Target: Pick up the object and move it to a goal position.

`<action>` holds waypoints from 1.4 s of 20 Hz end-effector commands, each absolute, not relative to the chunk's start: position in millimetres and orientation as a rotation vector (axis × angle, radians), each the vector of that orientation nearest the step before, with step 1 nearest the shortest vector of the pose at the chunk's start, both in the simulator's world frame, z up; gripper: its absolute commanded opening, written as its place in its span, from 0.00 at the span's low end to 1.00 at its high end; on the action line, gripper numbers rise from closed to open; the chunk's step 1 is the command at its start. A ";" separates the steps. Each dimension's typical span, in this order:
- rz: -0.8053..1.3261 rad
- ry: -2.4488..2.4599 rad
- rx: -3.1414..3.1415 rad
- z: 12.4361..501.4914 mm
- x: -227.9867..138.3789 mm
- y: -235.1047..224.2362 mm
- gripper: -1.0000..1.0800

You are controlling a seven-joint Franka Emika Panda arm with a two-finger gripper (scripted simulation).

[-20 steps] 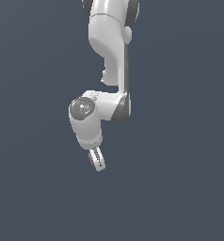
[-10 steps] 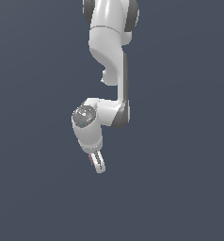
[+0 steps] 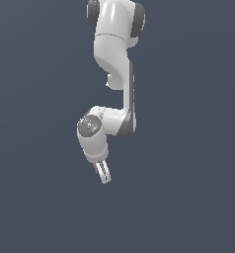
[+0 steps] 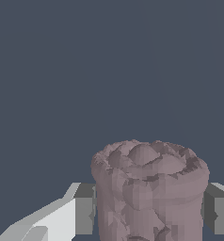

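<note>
The object (image 4: 149, 188) is a lumpy, dusky pink-brown blob that fills the space between my two fingers in the wrist view, one grey pad (image 4: 84, 209) against each of its sides. In the exterior view the white arm hangs down the middle of the picture, and my gripper (image 3: 104, 173) points downward and toward the exterior view's right. There a sliver of pink, the object (image 3: 97, 168), shows between the fingers. The gripper is shut on the object, which is held off any surface.
Only a flat, plain dark blue-grey background (image 3: 188, 197) surrounds the arm in both views. No goal marker, table edge or other item shows.
The wrist and gripper have sunk lower in the exterior view, carrying the object along. The grip looks unchanged.
</note>
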State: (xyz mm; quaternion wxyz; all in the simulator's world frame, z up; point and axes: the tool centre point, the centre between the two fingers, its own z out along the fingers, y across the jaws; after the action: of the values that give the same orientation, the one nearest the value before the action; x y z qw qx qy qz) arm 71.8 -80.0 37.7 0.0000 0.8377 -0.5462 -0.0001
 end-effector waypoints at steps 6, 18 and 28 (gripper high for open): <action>0.000 -1.716 2.632 37.6 72.0 -80.0 0.00; 0.039 -1.589 2.708 57.8 91.9 -75.5 0.00; 0.154 -1.194 2.895 118.7 144.2 -49.1 0.00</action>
State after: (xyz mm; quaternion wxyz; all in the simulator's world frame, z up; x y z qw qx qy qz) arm 135.2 -55.5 106.8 0.0028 0.9134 -0.4048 0.0422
